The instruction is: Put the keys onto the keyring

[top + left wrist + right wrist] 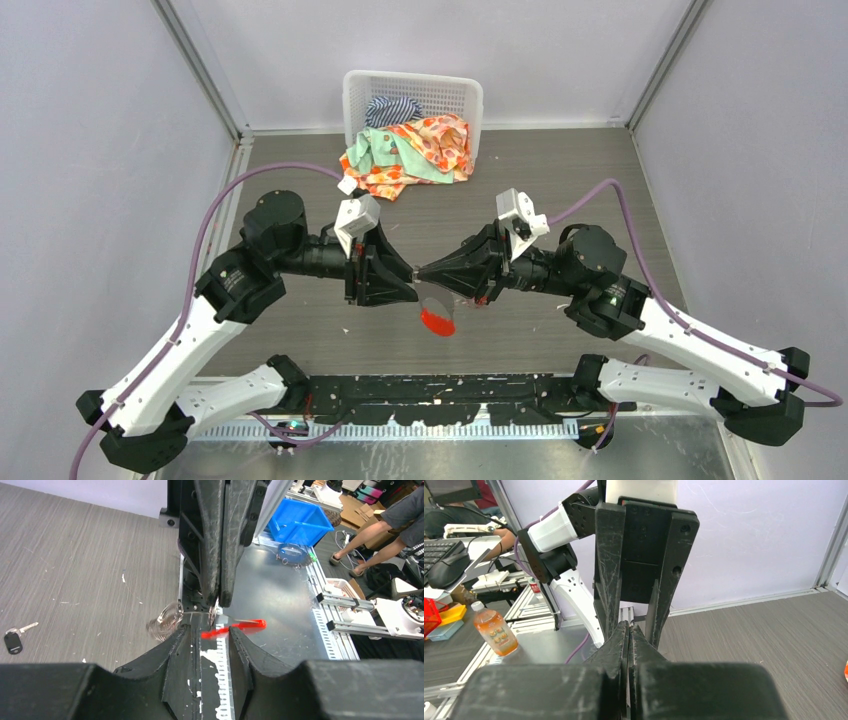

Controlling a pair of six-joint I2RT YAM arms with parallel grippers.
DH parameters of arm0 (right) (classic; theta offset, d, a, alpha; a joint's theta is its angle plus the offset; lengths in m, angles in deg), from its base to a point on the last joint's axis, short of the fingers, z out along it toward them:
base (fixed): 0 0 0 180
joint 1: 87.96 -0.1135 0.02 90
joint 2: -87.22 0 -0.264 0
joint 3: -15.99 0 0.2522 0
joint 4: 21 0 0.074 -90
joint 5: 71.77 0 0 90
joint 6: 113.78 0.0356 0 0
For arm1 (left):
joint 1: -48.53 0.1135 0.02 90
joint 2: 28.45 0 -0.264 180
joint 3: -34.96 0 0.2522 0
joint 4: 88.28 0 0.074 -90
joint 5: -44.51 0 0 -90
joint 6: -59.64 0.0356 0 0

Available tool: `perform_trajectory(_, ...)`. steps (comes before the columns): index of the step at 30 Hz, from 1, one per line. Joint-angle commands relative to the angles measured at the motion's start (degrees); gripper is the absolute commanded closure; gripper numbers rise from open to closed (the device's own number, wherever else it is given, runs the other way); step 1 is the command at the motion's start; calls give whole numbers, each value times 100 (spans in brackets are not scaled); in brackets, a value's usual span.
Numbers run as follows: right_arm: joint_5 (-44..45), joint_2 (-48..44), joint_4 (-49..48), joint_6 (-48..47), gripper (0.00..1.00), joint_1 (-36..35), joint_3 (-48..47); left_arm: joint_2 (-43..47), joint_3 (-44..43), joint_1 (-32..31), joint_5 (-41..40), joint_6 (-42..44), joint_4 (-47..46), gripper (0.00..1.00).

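A grey wood-grain table point(300, 190) is being enclosed by pale lilac walls point(100, 150). Two arms are being extended inward from its near edge. Their elbows are being held out to the sides and their black wrists roughly level, so that the two grippers are being brought tip to tip just above the keyring point(167, 622).

The right gripper point(629, 626) is being held fully closed, its black fingers pressed flat together. The grey metal ring appears to be pinched at their tips. The keyring is being carried clear of the table, hanging just below the meeting point.

The left gripper point(212, 629) is being held partly apart, with a narrow gap. Its scuffed black fingers point(606, 580) are being set either side of the right gripper's tip. Whether anything is being gripped between them cannot be told.

One keyring is being counted: a fan of small silvery, glassy-looking pieces with one elongated red tag point(247, 624) sticking out sideways.

One loose key point(13, 642) is being counted, with a black plastic head and a slim silver blade. It is lying flat on the table, well apart from the keyring, to its left in the left wrist view.

One white lattice basket point(410, 76) is standing beyond the keyring at the far wall. At least three cloths point(420, 150) are spilling from it: one striped, one orange-patterned, one mint green.
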Motion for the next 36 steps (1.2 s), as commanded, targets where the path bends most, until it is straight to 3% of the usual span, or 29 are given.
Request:
perform_trajectory(1, 163, -91, -1021, 187, 99, 0, 207, 92, -36, 48, 254, -215, -543, 65)
perform_trajectory(15, 132, -196, -985, 227, 99, 2, 206, 161, -15, 126, 289, -150, -473, 65)
perform_trajectory(28, -237, -58, -1333, 484, 99, 6, 426, 162, -24, 239, 84, -386, -641, 75)
perform_trajectory(36, -375, -44, -1432, 600, 99, -2, 496, 214, 15, 299, 370, -265, -622, 89)
